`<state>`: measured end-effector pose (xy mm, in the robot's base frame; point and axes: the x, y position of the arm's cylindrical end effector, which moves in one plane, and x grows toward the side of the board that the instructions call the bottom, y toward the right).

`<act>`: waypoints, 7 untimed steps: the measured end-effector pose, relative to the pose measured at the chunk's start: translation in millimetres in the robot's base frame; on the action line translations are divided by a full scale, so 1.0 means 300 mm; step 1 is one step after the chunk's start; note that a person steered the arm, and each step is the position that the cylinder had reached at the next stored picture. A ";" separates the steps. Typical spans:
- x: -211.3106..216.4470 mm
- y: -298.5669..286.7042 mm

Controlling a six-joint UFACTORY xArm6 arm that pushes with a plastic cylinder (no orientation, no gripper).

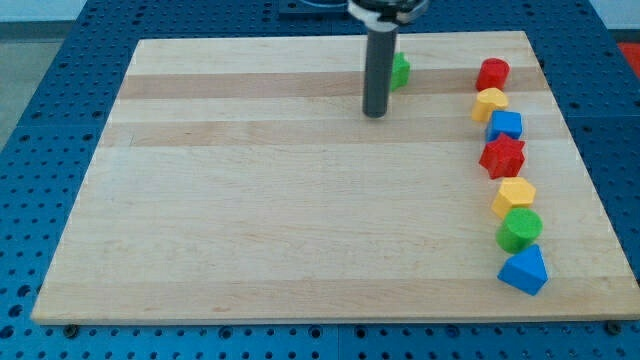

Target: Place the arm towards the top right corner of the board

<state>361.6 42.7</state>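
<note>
My tip [375,114] rests on the wooden board [250,200] near the view's top, a little right of centre. A green block [400,70] sits just behind and to the right of the rod, partly hidden by it. Down the view's right side runs a curved line of blocks: a red cylinder [492,73], a yellow block [490,102], a blue cube [506,125], a red star [502,157], a yellow hexagon [514,195], a green cylinder [520,229] and a blue triangle [525,270]. The tip is well left of this line.
The board lies on a blue perforated table [50,120] that surrounds it on all sides. The board's top right corner [525,36] lies just above the red cylinder.
</note>
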 end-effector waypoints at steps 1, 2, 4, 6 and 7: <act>0.018 -0.025; -0.004 0.063; -0.101 0.194; -0.339 0.360; -0.344 0.360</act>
